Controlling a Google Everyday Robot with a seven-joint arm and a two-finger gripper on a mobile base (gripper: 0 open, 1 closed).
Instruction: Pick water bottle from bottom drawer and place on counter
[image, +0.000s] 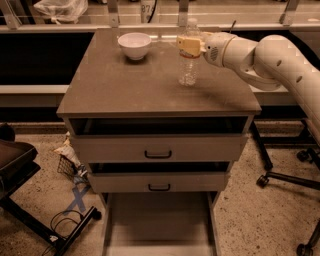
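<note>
- Step in hand: the placing end of the task. The water bottle stands upright on the counter, right of centre in the front half of the slab, base on the surface as far as I can judge.
- The gripper is at the bottle's shoulder, just below the white cap. Its tan fingers are opening around the bottle, reaching in from the right at the end of the white arm.
- The bottom drawer is pulled fully out at floor level; I see only bare floor in it.
- Judgement: the pick is done and the set-down is almost done. The next move I would command is to let the fingers finish parting and draw the arm straight back to the right, level, so a finger does not drag the light bottle over.
- Risk: a tall, narrow bottle held high up will tip easily if nudged on release.
- Nearby: a white bowl sits at the rear of the counter, left of the bottle and well apart from it, off the retreat path.
- Two grey drawer fronts with black handles sit below the slab.
- A dark chair is at the left and a rolling chair base at the right; neither is near the gripper.
</note>
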